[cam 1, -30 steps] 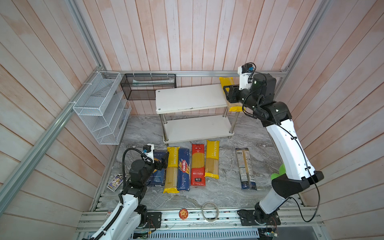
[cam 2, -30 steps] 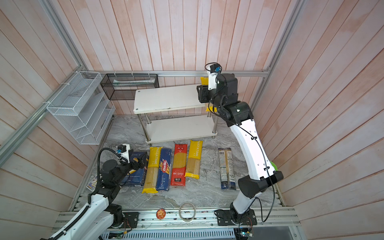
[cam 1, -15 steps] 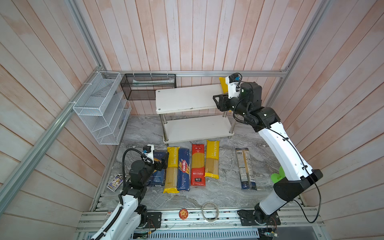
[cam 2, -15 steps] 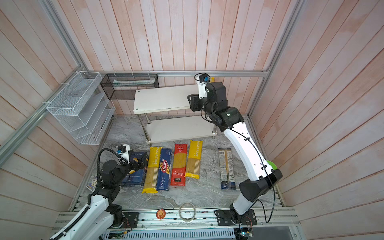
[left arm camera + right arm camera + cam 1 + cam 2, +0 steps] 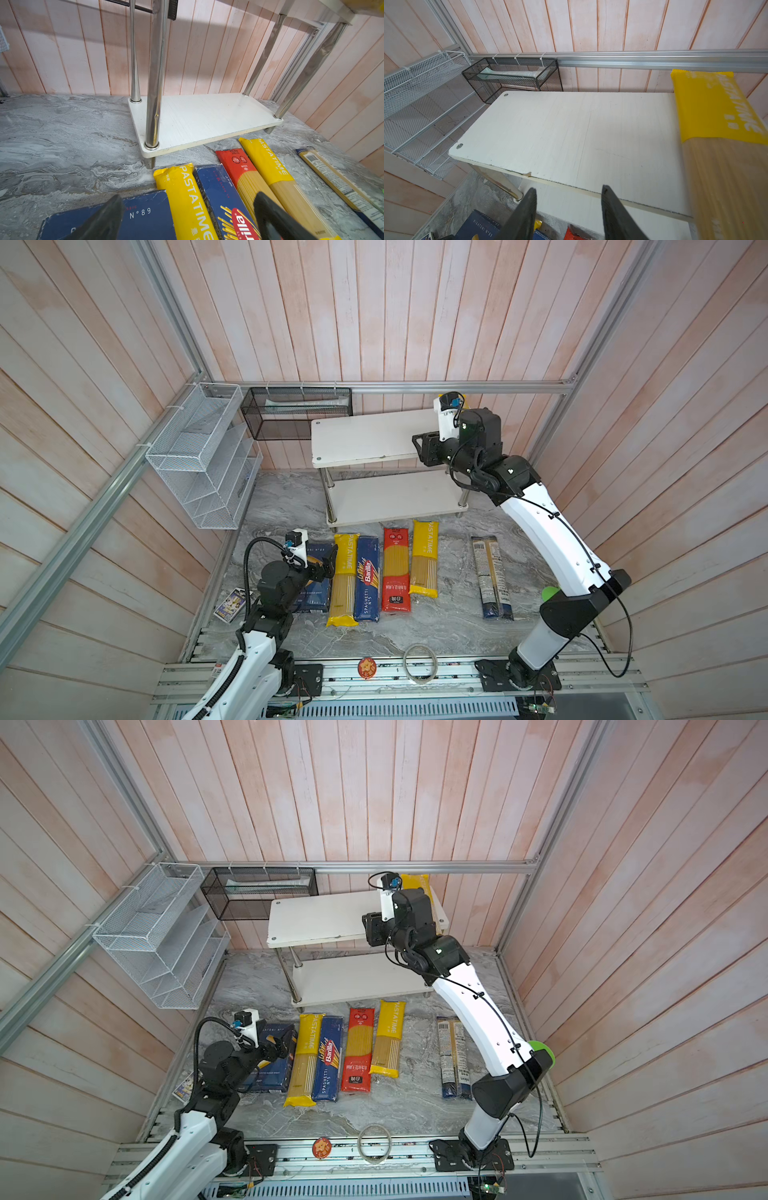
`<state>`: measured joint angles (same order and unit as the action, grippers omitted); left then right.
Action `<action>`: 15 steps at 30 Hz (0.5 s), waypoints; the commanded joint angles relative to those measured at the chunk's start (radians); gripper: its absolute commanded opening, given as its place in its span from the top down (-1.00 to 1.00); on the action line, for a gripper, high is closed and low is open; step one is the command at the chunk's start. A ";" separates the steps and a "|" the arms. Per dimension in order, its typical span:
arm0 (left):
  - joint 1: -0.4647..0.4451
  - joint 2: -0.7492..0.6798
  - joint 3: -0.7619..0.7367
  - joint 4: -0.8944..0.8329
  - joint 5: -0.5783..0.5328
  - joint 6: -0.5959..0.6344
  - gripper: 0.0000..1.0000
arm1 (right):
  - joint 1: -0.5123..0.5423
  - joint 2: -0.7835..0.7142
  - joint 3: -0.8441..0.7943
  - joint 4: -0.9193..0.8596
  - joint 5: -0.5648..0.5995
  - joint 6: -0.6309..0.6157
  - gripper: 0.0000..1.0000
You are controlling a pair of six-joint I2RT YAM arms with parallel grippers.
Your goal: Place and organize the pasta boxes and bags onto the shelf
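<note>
The shelf [image 5: 365, 439] stands at the back, and one yellow bag [image 5: 712, 116] lies across the right end of its top board. My right gripper [image 5: 569, 188] is open and empty over that board's front edge, left of the bag. In front of the shelf, on the floor, lie the rigatoni box [image 5: 312, 599], a yellow bag [image 5: 344, 572], the spaghetti box [image 5: 368, 576], a red bag [image 5: 395, 568], another yellow bag [image 5: 424, 556] and, apart to the right, a clear bag [image 5: 492, 576]. My left gripper [image 5: 188, 195] hovers open above the rigatoni box and the yellow bag beside it.
A white wire rack [image 5: 199, 456] hangs on the left wall. A black mesh basket [image 5: 297, 412] hangs behind the shelf's left end. A small purple packet [image 5: 228, 605] lies by the left arm. A tape ring [image 5: 419, 664] and a red disc [image 5: 367, 668] sit on the front rail.
My right gripper has moved left along the top board, away from the yellow bag, which stays at the board's right end. The left arm has not moved.
</note>
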<state>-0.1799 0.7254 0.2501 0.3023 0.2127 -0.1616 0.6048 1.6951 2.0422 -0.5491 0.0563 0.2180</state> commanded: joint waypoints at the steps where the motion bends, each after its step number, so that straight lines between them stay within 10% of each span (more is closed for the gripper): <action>1: -0.004 -0.003 -0.013 -0.003 0.017 -0.004 -0.99 | -0.013 -0.014 0.040 0.008 0.008 0.025 -0.01; 15: -0.004 -0.007 -0.015 -0.005 0.017 -0.004 -0.99 | -0.092 0.038 0.076 -0.056 -0.090 0.083 -0.04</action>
<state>-0.1799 0.7254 0.2501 0.3023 0.2127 -0.1619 0.5152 1.7012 2.1017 -0.5640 -0.0006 0.2806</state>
